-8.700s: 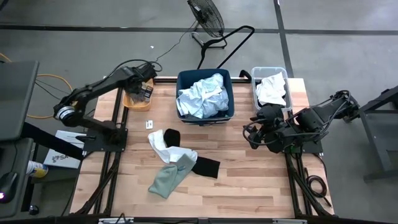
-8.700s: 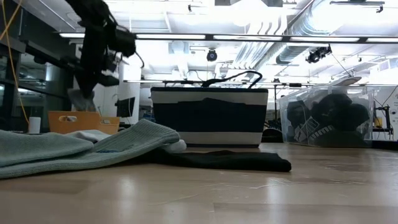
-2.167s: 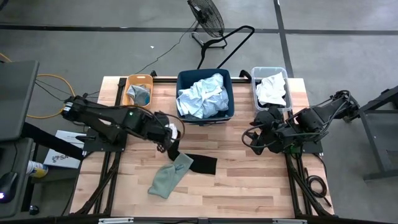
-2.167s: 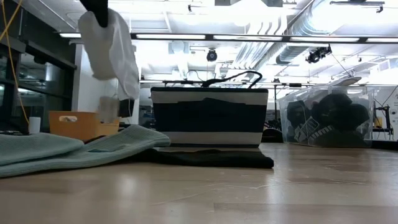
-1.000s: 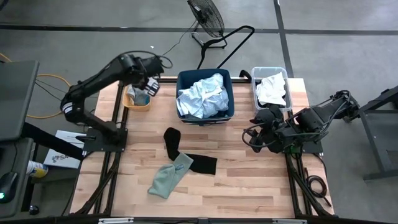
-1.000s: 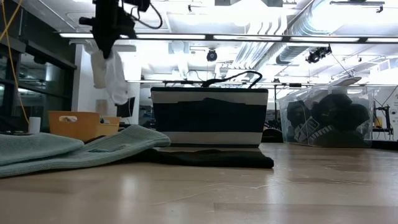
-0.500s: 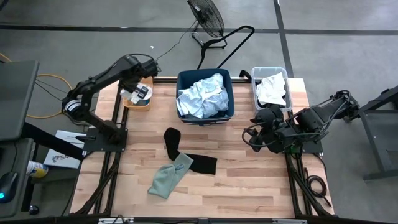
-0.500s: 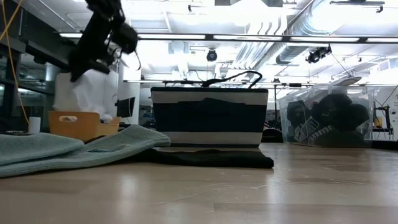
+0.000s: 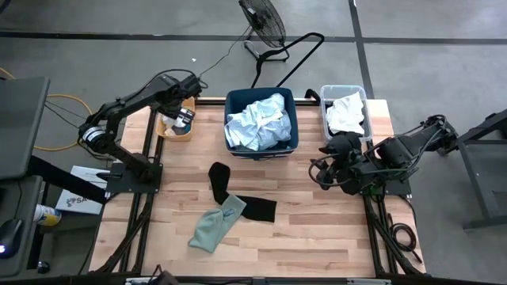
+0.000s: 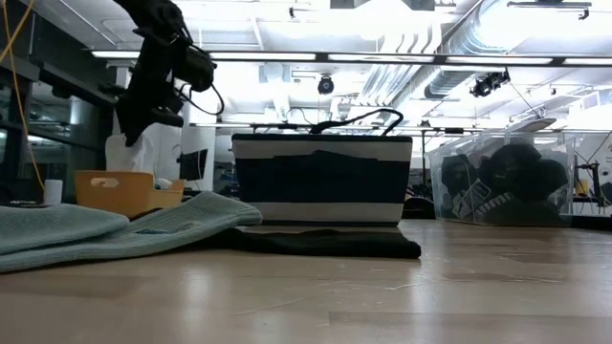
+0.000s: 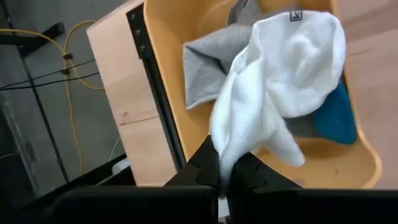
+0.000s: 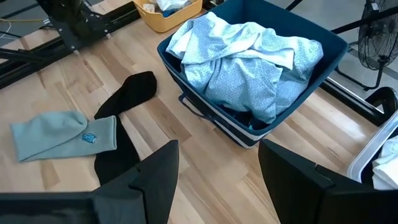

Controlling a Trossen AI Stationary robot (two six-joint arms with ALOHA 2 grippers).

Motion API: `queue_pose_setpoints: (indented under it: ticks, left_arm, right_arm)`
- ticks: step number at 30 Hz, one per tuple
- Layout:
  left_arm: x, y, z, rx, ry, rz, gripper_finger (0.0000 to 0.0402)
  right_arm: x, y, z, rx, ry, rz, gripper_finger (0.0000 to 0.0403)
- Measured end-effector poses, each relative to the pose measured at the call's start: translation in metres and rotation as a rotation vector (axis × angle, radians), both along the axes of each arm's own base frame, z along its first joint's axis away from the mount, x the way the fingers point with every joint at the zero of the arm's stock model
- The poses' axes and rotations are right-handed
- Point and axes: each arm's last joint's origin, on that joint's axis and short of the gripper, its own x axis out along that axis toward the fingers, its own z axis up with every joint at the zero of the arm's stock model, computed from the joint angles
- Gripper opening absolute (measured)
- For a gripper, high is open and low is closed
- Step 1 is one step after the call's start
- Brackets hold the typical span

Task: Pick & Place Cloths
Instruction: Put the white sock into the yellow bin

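Note:
My left gripper (image 11: pixel 224 177) hangs over the orange bin (image 9: pixel 173 125) at the table's far left corner, shut on a white sock (image 11: pixel 273 87). In the low view the sock (image 10: pixel 129 155) drops from the gripper (image 10: pixel 134 129) into the bin (image 10: pixel 129 191). A black sock (image 9: pixel 218 179) and a grey-green cloth (image 9: pixel 212 227) lie flat on the table's middle. My right gripper (image 12: pixel 214 186) waits open by the table's right edge, touching nothing. My left gripper pinches the white sock by one narrow end (image 11: pixel 225 152) between its two fingers, coming from above and pointing down into the orange bin. The sock hangs slack below the fingers, and its wide end (image 11: pixel 305 56) lies on the grey and teal cloths in the bin.
A navy bin (image 9: pixel 261 119) full of pale blue cloth stands at the far middle. A clear bin (image 9: pixel 345 112) with white cloth stands at the far right. Bare wood lies along the near edge and on the right half of the table.
My left gripper, still shut on the white sock, has stayed almost in place over the orange bin, tipping a little. The sock, which hung free above the bin, has sunk into it.

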Motion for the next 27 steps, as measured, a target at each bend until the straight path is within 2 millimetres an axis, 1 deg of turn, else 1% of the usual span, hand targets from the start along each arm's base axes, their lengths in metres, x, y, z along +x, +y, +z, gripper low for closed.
queue_pose_setpoints:
  ticks: [7, 19, 24, 27]
  left_arm:
    - [0.007, 0.008, -0.002, 0.072, -0.064, 0.019, 0.0001]
    - [0.030, 0.035, -0.052, -0.020, -0.008, 0.042, 0.0001]
    - [0.029, 0.046, -0.068, -0.079, 0.001, 0.049, 0.0001]
    - [0.024, 0.052, -0.074, -0.104, 0.014, 0.070, 0.0001]
  right_arm:
    - [0.000, 0.000, 0.000, 0.017, -0.013, -0.019, 0.0213]
    - [0.000, 0.000, 0.000, 0.044, -0.030, -0.045, 0.0213]
    - [0.000, 0.000, 0.000, 0.052, -0.032, -0.048, 0.0213]
    - [0.000, 0.000, 0.000, 0.062, -0.037, -0.056, 0.0213]
